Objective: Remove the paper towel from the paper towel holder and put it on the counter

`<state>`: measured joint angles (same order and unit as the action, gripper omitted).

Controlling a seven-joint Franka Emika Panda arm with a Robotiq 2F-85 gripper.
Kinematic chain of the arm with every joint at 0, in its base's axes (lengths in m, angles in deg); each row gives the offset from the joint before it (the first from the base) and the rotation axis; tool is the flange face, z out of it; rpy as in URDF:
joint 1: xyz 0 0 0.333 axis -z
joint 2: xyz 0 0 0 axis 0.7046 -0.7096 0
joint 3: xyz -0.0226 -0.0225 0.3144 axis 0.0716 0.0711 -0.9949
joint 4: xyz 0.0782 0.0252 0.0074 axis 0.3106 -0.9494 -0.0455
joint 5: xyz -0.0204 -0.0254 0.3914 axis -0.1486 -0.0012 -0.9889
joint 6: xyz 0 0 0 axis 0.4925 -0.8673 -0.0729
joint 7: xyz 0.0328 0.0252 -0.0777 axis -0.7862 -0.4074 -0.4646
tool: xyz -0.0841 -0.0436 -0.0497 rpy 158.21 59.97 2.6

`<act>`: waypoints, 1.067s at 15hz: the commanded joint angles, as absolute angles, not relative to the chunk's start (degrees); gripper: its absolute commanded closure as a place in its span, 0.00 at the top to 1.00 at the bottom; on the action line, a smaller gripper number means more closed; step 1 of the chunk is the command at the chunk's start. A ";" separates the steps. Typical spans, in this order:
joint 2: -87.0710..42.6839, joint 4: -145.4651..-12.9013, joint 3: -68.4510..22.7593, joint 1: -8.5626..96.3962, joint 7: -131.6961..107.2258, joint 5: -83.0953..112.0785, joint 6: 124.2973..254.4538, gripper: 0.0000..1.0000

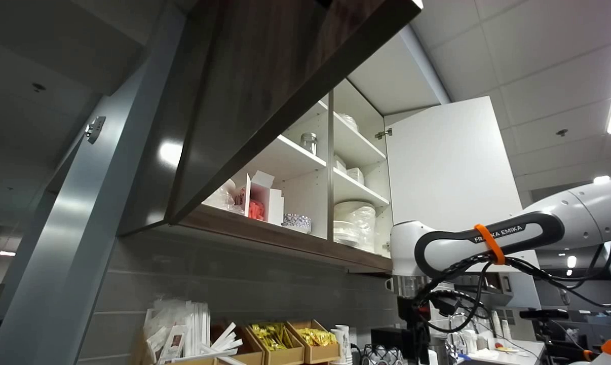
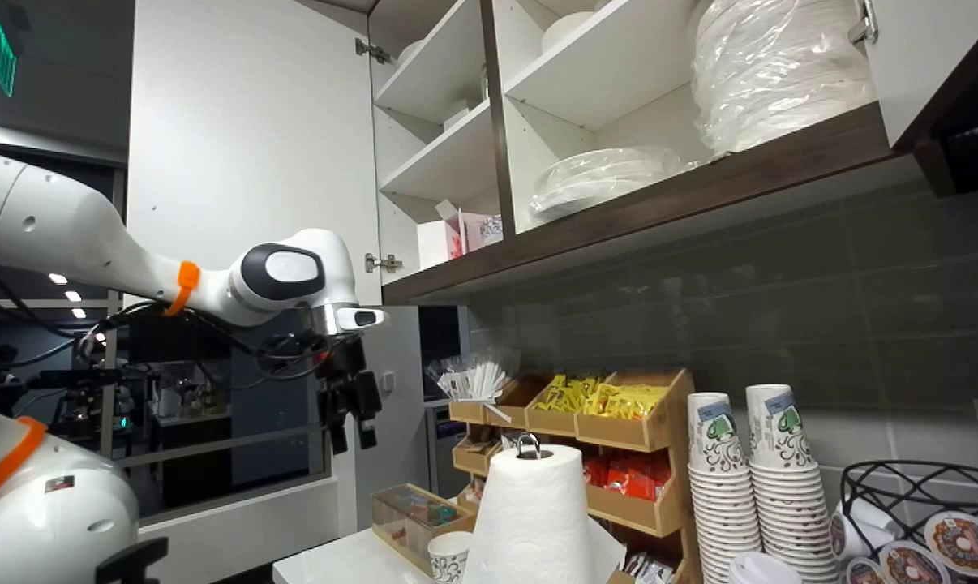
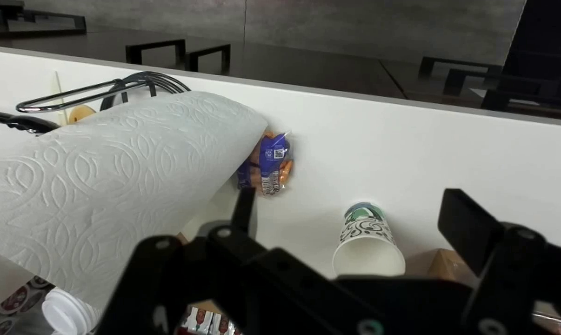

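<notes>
The paper towel [image 2: 529,519], a tall white roll, stands upright on its holder in an exterior view. The metal loop of the holder [image 2: 528,443] sticks out of its top; the base is out of view. The roll also fills the left of the wrist view [image 3: 108,172], with a loose sheet end. My gripper [image 2: 353,438] hangs pointing down, apart from the roll and higher than most of it. In the wrist view [image 3: 355,218] its fingers are wide apart with nothing between them. The white counter [image 2: 351,560] lies below. I cannot make out the roll in the other exterior picture.
A paper cup [image 2: 450,555] stands on the counter beside the roll, below my fingers in the wrist view [image 3: 369,246]. Behind are a wooden organizer [image 2: 675,454], cup stacks [image 2: 724,503] and a wire pod basket [image 2: 902,470]. An open cupboard [image 1: 285,230] hangs above. A snack bag [image 3: 271,163] lies near the roll.
</notes>
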<state>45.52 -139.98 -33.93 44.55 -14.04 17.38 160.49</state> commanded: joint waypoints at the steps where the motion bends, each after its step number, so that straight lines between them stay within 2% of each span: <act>1: 41.89 -136.21 -32.31 47.76 -9.07 18.51 161.35 1.00; 16: 22.51 -118.13 -24.66 62.99 9.46 18.71 173.93 1.00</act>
